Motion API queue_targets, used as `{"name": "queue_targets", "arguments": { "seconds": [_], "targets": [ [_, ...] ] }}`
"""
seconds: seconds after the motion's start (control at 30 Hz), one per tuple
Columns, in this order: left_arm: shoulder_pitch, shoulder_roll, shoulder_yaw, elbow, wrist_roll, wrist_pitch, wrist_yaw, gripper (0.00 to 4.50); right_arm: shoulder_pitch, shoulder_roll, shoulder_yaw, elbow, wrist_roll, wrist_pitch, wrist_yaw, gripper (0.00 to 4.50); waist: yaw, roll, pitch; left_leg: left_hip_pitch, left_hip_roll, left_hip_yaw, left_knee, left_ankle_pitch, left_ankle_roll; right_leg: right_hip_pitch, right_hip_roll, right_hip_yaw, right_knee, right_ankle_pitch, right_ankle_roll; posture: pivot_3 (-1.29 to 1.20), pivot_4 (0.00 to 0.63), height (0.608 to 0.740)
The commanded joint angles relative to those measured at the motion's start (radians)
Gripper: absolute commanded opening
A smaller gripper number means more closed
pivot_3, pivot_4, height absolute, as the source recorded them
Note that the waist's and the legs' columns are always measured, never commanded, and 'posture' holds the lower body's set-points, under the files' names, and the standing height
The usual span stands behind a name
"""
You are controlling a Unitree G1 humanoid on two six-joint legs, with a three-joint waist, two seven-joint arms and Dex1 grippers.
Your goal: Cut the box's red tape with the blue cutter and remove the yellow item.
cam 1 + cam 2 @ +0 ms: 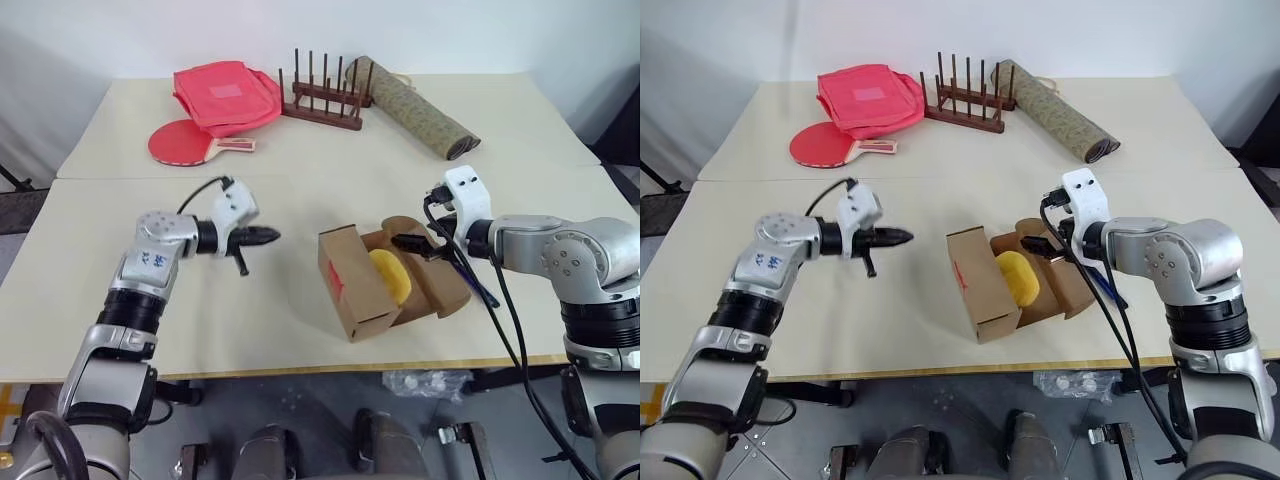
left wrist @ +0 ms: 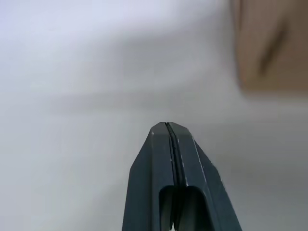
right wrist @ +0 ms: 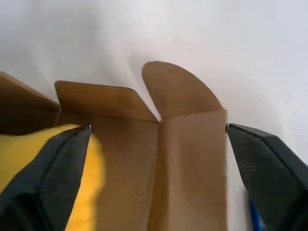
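The box lies open near the table's front edge, its flaps spread to the right. Red tape marks its left side. The yellow item sits inside the open box. My right gripper hovers over the flaps just right of the yellow item, open, its fingers wide apart with nothing held. The blue cutter lies on the table to the right of the box, partly under my right arm. My left gripper is shut and empty, above the table to the left of the box.
At the back of the table lie a red bag, a red paddle, a wooden rack and a rolled mat. A seam crosses the table behind my arms.
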Motion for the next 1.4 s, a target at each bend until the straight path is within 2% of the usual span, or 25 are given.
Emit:
{"name": "queue_targets", "arguments": {
  "seconds": [0.03, 0.33, 0.5, 0.63, 0.97, 1.2, 1.4],
  "targets": [
    [-0.099, -0.024, 0.052, -0.054, -0.081, 0.045, -0.028, 0.0, -0.017, 0.007, 0.0, -0.008, -0.045, -0.019, 0.042, 4.47, -0.001, 0.0, 0.0, 0.0, -0.001, 0.0, 0.0, 0.0, 0.0, 0.0, 0.0, 0.0, 0.0, 0.0, 0.0, 0.0, 0.15, 0.74],
    [-0.254, -0.137, -0.005, -0.05, -0.124, 0.061, -0.145, 0.0, 0.009, -0.007, 0.057, 0.034, -0.163, -0.056, 0.133, 4.47, -0.006, 0.0, 0.0, -0.001, -0.002, 0.003, -0.001, 0.0, -0.001, 0.0, 0.002, -0.002, -0.002, 0.0, 0.0, 0.0, 0.15, 0.74],
    [-0.252, -0.198, -0.08, -0.083, -0.124, 0.079, -0.244, 0.0, 0.018, -0.016, 0.071, 0.055, -0.201, -0.048, 0.191, 4.47, -0.004, 0.0, 0.0, -0.002, -0.002, 0.003, 0.0, 0.0, -0.001, 0.0, 0.002, -0.002, -0.003, 0.0, 0.0, 0.0, 0.15, 0.74],
    [-0.223, -0.189, -0.139, -0.086, -0.088, 0.059, -0.291, 0.0, 0.018, -0.007, 0.062, 0.052, -0.203, -0.029, 0.228, 3.64, -0.012, 0.0, 0.0, -0.002, -0.002, 0.002, 0.0, 0.0, -0.002, 0.0, 0.003, -0.003, -0.003, 0.0, 0.0, 0.0, 0.15, 0.74],
    [-0.112, -0.101, -0.203, -0.219, -0.067, 0.118, -0.36, 0.0, 0.008, -0.021, 0.004, -0.017, -0.2, 0.017, 0.245, 0.09, -0.025, 0.0, 0.0, -0.002, -0.001, 0.002, 0.0, 0.001, -0.002, 0.0, 0.003, -0.002, -0.002, 0.0, 0.0, 0.0, 0.15, 0.74],
    [-0.014, -0.023, -0.251, -0.292, -0.029, 0.118, -0.382, 0.0, -0.036, -0.084, -0.06, -0.065, -0.175, 0.055, 0.294, 0.04, -0.023, 0.0, 0.0, -0.002, -0.002, 0.0, 0.0, 0.001, -0.002, 0.0, 0.002, -0.002, -0.002, 0.0, 0.0, 0.0, 0.15, 0.74],
    [0.043, 0.016, -0.269, -0.314, -0.011, 0.108, -0.38, 0.0, -0.016, -0.11, -0.04, -0.03, -0.206, 0.03, 0.322, 0.04, -0.023, 0.0, 0.0, 0.003, -0.001, 0.0, 0.0, 0.0, -0.002, 0.002, 0.002, 0.001, 0.0, 0.0, 0.0, 0.0, 0.15, 0.74]
  ]
}}
